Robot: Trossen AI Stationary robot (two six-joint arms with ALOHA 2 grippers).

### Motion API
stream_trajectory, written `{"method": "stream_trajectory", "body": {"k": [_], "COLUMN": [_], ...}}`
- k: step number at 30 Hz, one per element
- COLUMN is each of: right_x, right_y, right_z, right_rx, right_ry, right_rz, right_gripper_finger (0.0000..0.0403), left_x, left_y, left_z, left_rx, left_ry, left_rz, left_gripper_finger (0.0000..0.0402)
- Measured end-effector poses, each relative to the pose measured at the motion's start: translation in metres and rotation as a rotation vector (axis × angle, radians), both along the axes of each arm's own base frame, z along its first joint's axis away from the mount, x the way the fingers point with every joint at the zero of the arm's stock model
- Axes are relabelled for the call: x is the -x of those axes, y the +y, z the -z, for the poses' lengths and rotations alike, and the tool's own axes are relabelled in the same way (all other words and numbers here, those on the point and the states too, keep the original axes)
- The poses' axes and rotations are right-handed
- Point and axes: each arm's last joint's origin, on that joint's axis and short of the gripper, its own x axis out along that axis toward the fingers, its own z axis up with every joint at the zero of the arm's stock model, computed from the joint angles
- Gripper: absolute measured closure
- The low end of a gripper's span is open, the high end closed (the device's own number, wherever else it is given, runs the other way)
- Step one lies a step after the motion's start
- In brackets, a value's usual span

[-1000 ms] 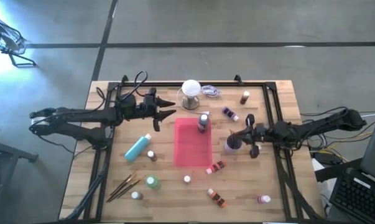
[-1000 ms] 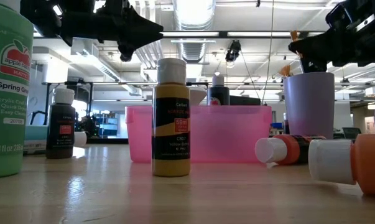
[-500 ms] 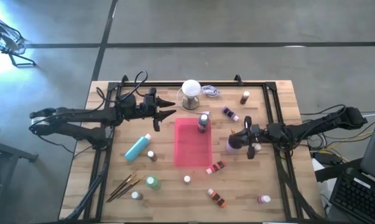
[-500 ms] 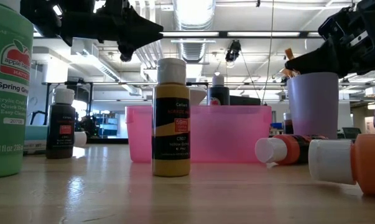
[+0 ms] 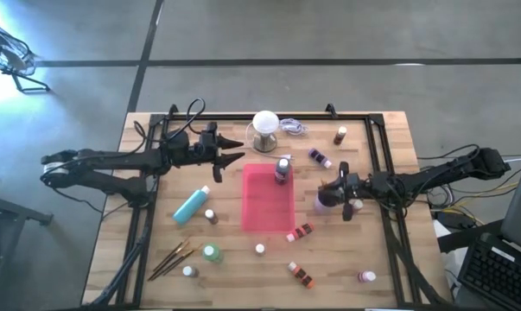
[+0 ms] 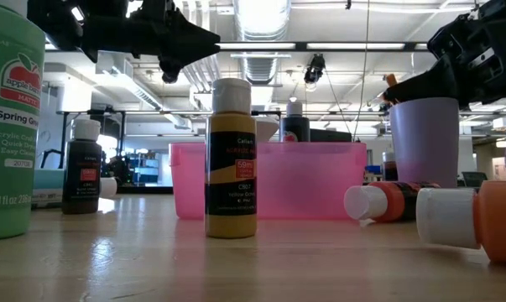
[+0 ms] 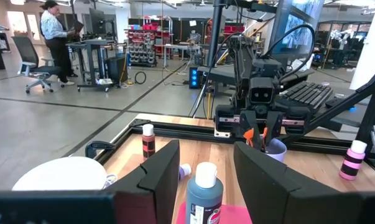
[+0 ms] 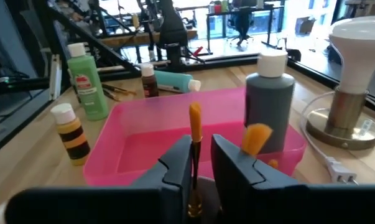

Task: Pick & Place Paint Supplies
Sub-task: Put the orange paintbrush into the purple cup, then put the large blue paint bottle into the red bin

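On the table (image 5: 390, 259), the right hand (image 5: 343, 191) has loosened above the cup (image 5: 324, 201).

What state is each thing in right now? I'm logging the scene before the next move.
Left hand: open, hovering above the table, holding nothing.
Right hand: over the lavender cup, at a brush standing in it.
Lavender cup: upright, brushes inside.
Teal bottle: lying on its side, capped.
Dark bottle: upright in the pink tray.
Green bottle: upright, capped.
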Motion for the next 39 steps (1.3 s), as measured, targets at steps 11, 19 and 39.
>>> {"method": "stream_trajectory", "body": {"k": [11, 19, 39], "right_x": [-0.010, -0.021, -0.018], "right_y": [0.001, 0.001, -0.050], "right_z": [-0.031, -0.079, -0.152], "right_rx": [0.033, 0.221, 0.353], "right_ry": [-0.093, -0.183, 0.102], "right_rz": [0.004, 0.075, 0.632], "right_gripper_finger": [0.0267, 0.0226, 0.0217], "left_x": [0.000, 0.000, 0.026], "left_y": [0.000, -0.001, -0.018], "left_z": [0.000, 0.004, -0.014], "left_rx": [0.000, 0.104, 0.378], "left_ry": [0.001, 0.023, 0.628], "left_rz": [0.000, 0.031, -0.320], "left_gripper_finger": [0.0245, 0.0245, 0.0245]}}
